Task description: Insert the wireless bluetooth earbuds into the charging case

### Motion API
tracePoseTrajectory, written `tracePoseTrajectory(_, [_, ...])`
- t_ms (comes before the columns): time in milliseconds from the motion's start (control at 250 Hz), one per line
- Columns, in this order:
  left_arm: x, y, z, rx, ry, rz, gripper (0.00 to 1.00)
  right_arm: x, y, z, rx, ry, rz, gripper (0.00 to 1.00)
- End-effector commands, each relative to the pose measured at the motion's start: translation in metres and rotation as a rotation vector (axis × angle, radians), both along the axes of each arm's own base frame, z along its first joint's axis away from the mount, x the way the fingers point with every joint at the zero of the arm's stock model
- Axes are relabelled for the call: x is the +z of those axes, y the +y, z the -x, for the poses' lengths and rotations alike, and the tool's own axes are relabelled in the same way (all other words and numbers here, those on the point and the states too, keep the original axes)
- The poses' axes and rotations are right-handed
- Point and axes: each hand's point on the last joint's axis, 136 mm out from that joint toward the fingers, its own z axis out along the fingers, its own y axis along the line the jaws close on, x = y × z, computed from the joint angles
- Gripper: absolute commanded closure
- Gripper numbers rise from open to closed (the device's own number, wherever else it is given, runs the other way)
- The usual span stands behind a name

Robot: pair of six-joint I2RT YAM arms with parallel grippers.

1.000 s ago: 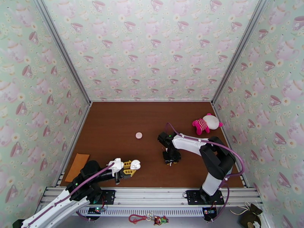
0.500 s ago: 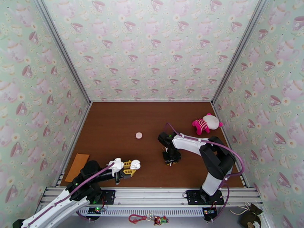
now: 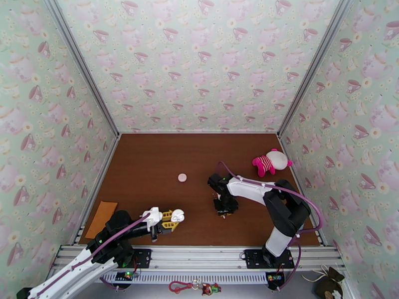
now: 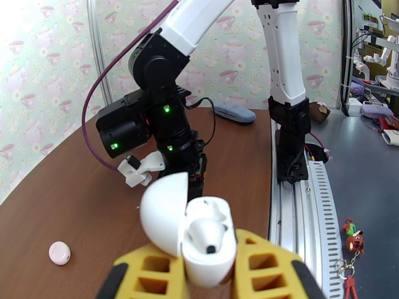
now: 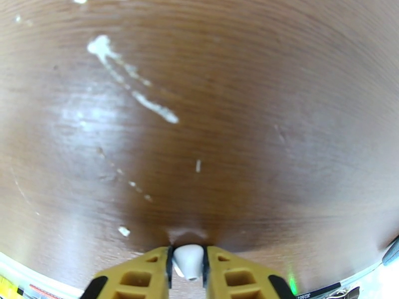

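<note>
My left gripper (image 3: pixel 172 220) sits near the table's front edge, shut on the open white charging case (image 3: pixel 178 214). In the left wrist view the case (image 4: pixel 207 245) stands between the yellow fingers (image 4: pixel 149 270) with its lid tipped back to the left, and one white earbud (image 4: pixel 205 235) sits inside it. My right gripper (image 3: pixel 224 211) points down at the table, right of centre. In the right wrist view its yellow fingers (image 5: pixel 142 275) press on both sides of a small white earbud (image 5: pixel 188 257) that rests on the brown table.
A small pink round disc (image 3: pixel 182 177) lies at mid-table, also seen to the left of the case (image 4: pixel 60 252). A pink and white plush toy (image 3: pixel 271 162) lies at the right wall. An orange card (image 3: pixel 101 218) lies at the left edge. White smears (image 5: pixel 132 90) mark the wood.
The right gripper's fingers have closed in on the earbud and the right wrist has shifted slightly. The left arm and the case have not moved.
</note>
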Motion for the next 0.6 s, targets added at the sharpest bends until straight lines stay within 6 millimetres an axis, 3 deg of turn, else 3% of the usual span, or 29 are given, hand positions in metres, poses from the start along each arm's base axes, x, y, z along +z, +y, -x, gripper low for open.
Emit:
tracePoseTrajectory(0, [-0.002,-0.002,-0.001,0.003,0.0,0.0,1.0,0.003,0.011,0.013,-0.02,0.029,-0.062,0.76])
tracePoseTrajectory(372, [0.0,-0.001,-0.001,0.003,0.0,0.004,1.0,0.022,0.02,0.009,-0.051,-0.024,-0.101,0.78])
tracePoseTrajectory(592, [0.0,-0.002,-0.001,-0.001,0.002,0.002,1.0,0.053,0.032,-0.002,-0.063,-0.125,-0.164,0.78])
